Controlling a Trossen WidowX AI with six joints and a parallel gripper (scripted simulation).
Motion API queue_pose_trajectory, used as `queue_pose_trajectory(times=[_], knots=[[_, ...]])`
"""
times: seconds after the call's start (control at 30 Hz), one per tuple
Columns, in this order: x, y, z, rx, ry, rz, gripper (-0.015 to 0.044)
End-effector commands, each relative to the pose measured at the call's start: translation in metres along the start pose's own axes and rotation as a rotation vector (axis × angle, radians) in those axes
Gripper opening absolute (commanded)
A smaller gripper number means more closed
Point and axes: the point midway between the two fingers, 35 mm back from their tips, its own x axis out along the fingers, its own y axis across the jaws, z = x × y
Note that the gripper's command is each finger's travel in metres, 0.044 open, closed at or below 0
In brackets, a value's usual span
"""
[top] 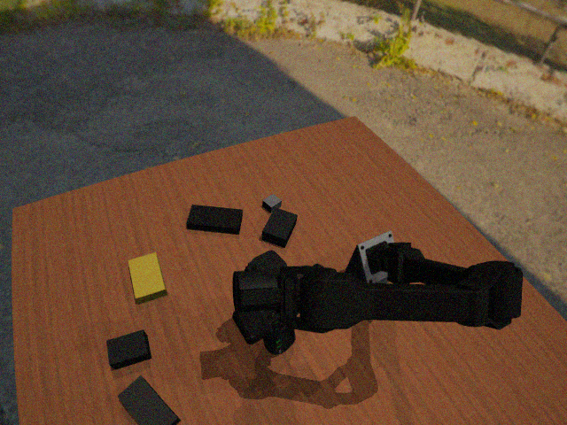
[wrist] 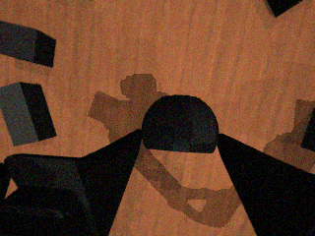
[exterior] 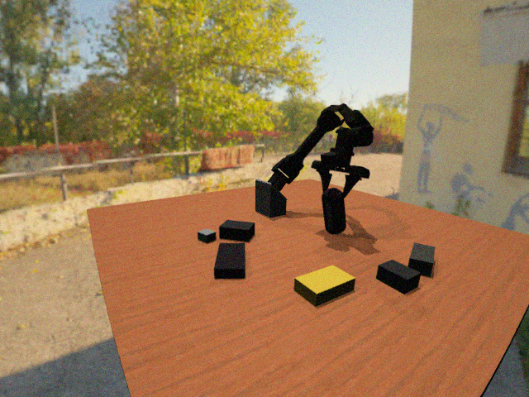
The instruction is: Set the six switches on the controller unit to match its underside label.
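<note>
From here I see the pincer (exterior: pixel 335 193) (wrist: pixel 178 136) pinching the dark controller unit (top: pixel 279 342) (exterior: pixel 333 211) (wrist: pixel 180 123) by its upper end, one finger on either side. The unit hangs nearly upright, long side vertical, over the table (top: pixel 292 169) (exterior: pixel 179 324) (wrist: pixel 207 49); its lower end looks just about at the surface, though I can't be sure they touch. Green specks show on it from above. A yellow-topped block (top: pixel 146 276) (exterior: pixel 325 283) lies apart from it.
</note>
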Motion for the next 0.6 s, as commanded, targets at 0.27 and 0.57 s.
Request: queue_pose_trajectory(times=[0.27, 0.57], knots=[[0.0003, -0.0006, -0.0139, 0.0, 0.044, -0.008, 0.0338], [-0.0013, -0.0006, -0.0188, 0.0, 0.059, -0.008, 0.0338]])
